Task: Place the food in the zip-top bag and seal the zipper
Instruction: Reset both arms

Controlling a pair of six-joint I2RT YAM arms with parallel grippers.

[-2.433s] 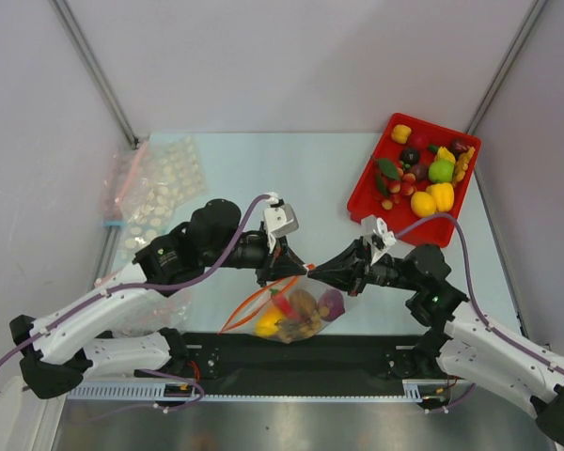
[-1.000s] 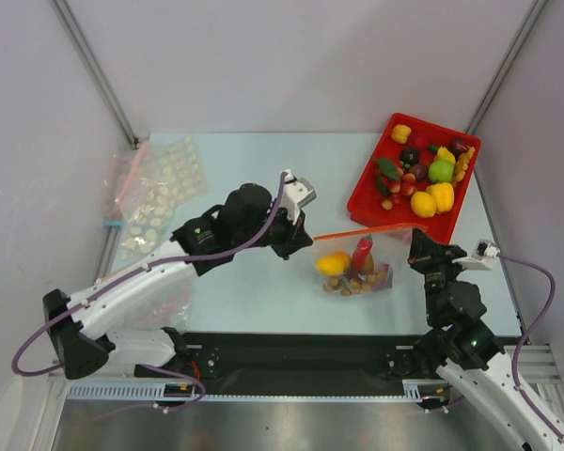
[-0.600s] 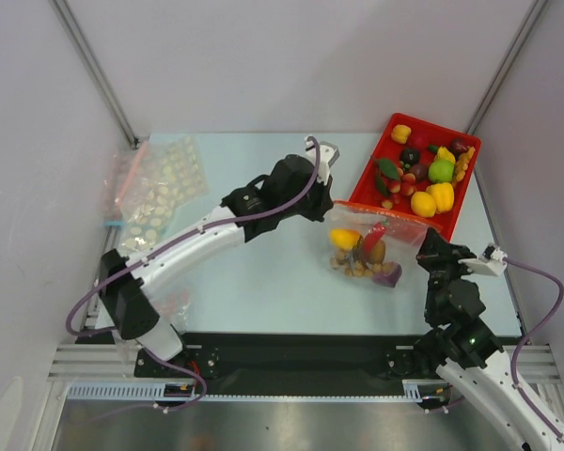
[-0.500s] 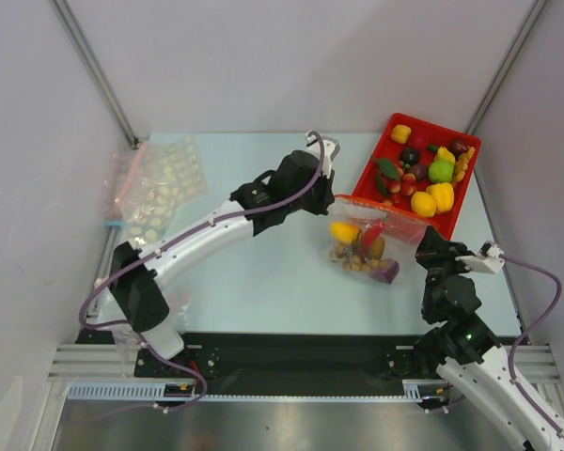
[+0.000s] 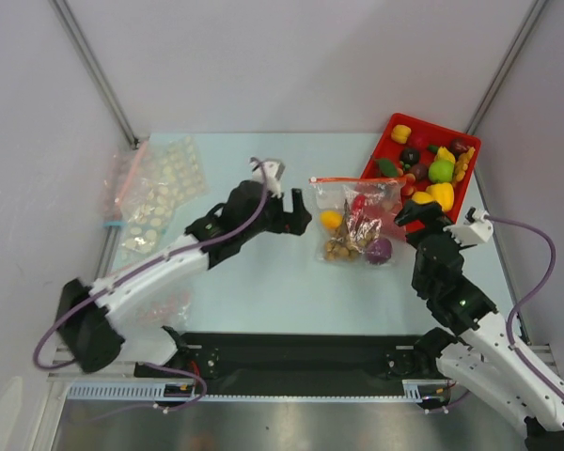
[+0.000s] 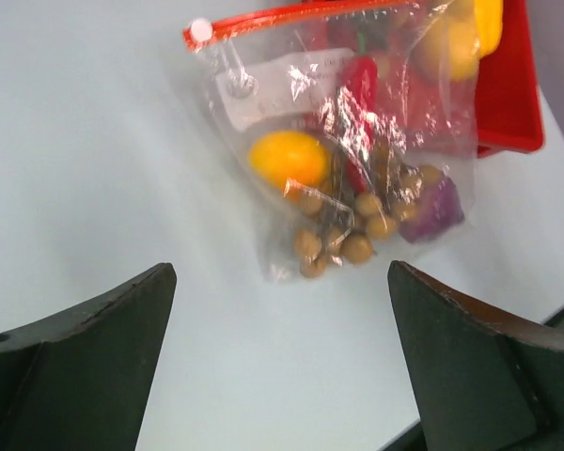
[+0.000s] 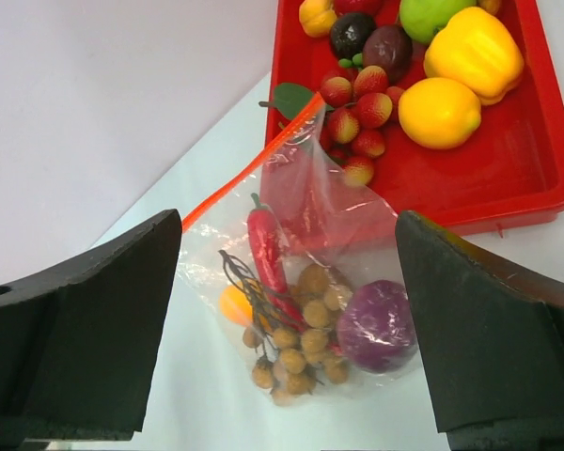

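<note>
- Your left hand (image 5: 301, 209) is released, jaws spread wide, gripping nothing, and it sits just left of the small clear plastic zip-top bag (image 5: 336, 197).
- Your right hand (image 5: 415, 214) is also wide open and empty, close by the bag's right side.
- The bag lies on the pale table (image 5: 254, 272) between the two hands, and neither one touches it.
- Its far right corner lies over the edge of the red plastic tray (image 5: 437, 128).
- The thin red-orange zipper strip (image 5: 352, 178) runs as one straight line along the bag's far edge.
- Inside the bag you've got a round orange toy fruit (image 5: 331, 220), a red chili (image 5: 358, 202), a brown nut-like cluster (image 5: 338, 249) and a purple piece (image 5: 379, 251).
- More toy fruit sits in the tray.
</note>
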